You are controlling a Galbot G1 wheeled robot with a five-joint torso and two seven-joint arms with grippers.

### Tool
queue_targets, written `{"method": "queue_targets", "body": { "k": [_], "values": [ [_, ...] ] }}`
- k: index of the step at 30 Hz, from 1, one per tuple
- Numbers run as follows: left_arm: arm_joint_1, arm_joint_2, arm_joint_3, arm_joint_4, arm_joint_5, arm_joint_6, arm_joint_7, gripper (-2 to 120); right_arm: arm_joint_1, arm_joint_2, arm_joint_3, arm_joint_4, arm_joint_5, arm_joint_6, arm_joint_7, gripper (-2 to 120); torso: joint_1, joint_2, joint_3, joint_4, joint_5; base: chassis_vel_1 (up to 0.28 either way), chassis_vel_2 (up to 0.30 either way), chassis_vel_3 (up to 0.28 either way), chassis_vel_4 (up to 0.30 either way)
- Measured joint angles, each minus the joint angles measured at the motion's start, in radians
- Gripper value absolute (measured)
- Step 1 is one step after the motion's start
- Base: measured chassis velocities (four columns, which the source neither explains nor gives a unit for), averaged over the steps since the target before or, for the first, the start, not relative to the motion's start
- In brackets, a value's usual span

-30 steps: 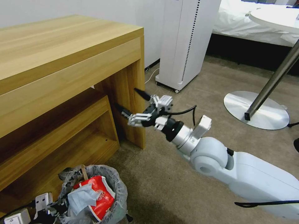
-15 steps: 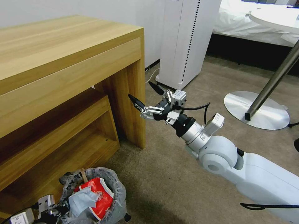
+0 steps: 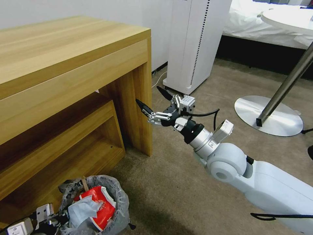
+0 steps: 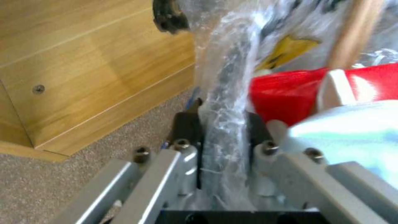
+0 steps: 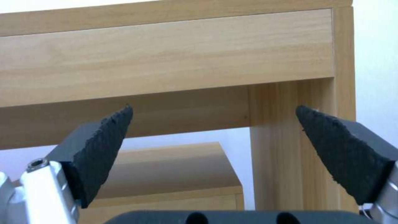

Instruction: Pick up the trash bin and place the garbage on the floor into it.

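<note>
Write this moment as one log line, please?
left gripper: opening at trash bin rim | right gripper: open, empty, raised beside desk | bin: holds garbage

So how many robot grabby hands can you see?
2. The right end effector hangs open, empty, beside the wooden desk leg. The left end effector is low by the floor, opening at the trash bin rim.

The right arm (image 3: 260, 182) is glossy white with a round ball-ish joint, then a silver wrist with a black ring. A black cable loops at 12 o'clock off the wrist. The right gripper (image 3: 151, 99) has bare metal linkages and black pointy, rough-textured fingertips (image 5: 104, 149). The left gripper (image 4: 224, 133) has grey bars with visible screws.
</note>
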Motion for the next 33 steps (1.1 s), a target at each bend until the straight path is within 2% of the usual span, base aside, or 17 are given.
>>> {"method": "queue_targets", "body": {
  "k": [2, 4, 6, 8, 10, 12, 14, 16, 19, 25, 33],
  "values": [
    [0.002, -0.006, 0.003, -0.001, 0.010, 0.000, 0.002, 34, 0.000, 0.004, -0.002, 0.000, -0.002, 0.000, 0.000, 100, 0.000, 0.000, 0.000, 0.0000, -0.0001, 0.000, 0.000, 0.000, 0.000],
    [0.002, -0.008, 0.004, -0.001, 0.012, 0.000, 0.002, 35, 0.000, 0.004, -0.003, 0.000, -0.002, 0.000, 0.000, 100, 0.000, 0.000, 0.000, 0.0000, -0.0001, 0.000, 0.000, 0.000, 0.000],
    [0.004, -0.014, 0.006, -0.001, 0.022, -0.002, 0.007, 49, 0.000, 0.004, -0.005, 0.000, -0.004, 0.000, 0.000, 100, 0.000, 0.000, 0.000, 0.0000, 0.0000, 0.000, 0.000, 0.000, 0.000],
    [0.004, -0.015, 0.006, -0.001, 0.023, -0.003, 0.008, 51, 0.000, 0.004, -0.006, 0.000, -0.004, 0.000, 0.000, 100, 0.000, 0.000, 0.000, 0.0000, -0.0001, 0.000, 0.000, 0.000, 0.000],
    [0.004, -0.016, 0.003, -0.004, 0.028, -0.005, 0.011, 63, -0.002, 0.003, -0.006, -0.002, -0.008, 0.003, -0.001, 100, 0.000, 0.000, 0.000, 0.0000, -0.0001, 0.000, 0.000, 0.000, 0.000],
    [0.003, -0.015, 0.001, -0.004, 0.032, -0.006, 0.012, 66, -0.003, 0.004, -0.006, -0.002, -0.010, 0.004, -0.001, 100, 0.000, 0.000, 0.000, 0.0000, -0.0001, 0.000, 0.000, 0.000, 0.000],
    [0.003, -0.015, -0.003, -0.004, 0.043, -0.012, 0.018, 77, -0.007, 0.003, -0.006, -0.002, -0.013, 0.007, -0.002, 100, 0.000, 0.000, 0.000, -0.0001, -0.0001, 0.000, 0.000, 0.000, 0.000],
    [0.004, -0.015, -0.003, -0.004, 0.046, -0.013, 0.019, 79, -0.007, 0.003, -0.006, -0.003, -0.013, 0.008, -0.002, 100, 0.000, 0.000, 0.000, -0.0001, -0.0001, 0.000, 0.000, 0.000, 0.000],
    [0.010, -0.015, -0.010, -0.013, 0.065, -0.021, 0.027, 92, -0.006, 0.008, -0.007, -0.004, -0.014, 0.008, -0.003, 100, 0.000, 0.000, 0.000, 0.0000, -0.0001, 0.000, 0.000, 0.000, 0.000],
    [0.018, -0.014, -0.018, -0.027, 0.084, -0.029, 0.029, 97, -0.005, 0.016, -0.011, -0.007, -0.019, 0.009, -0.004, 100, 0.000, 0.000, 0.000, 0.0000, -0.0001, 0.000, 0.000, 0.000, 0.000],
    [0.035, -0.025, -0.031, -0.055, 0.124, -0.054, 0.038, 98, -0.014, 0.024, -0.007, -0.008, -0.024, 0.012, -0.005, 100, 0.000, 0.000, 0.000, 0.0000, -0.0001, 0.000, 0.000, 0.000, 0.000]
  ]
}}
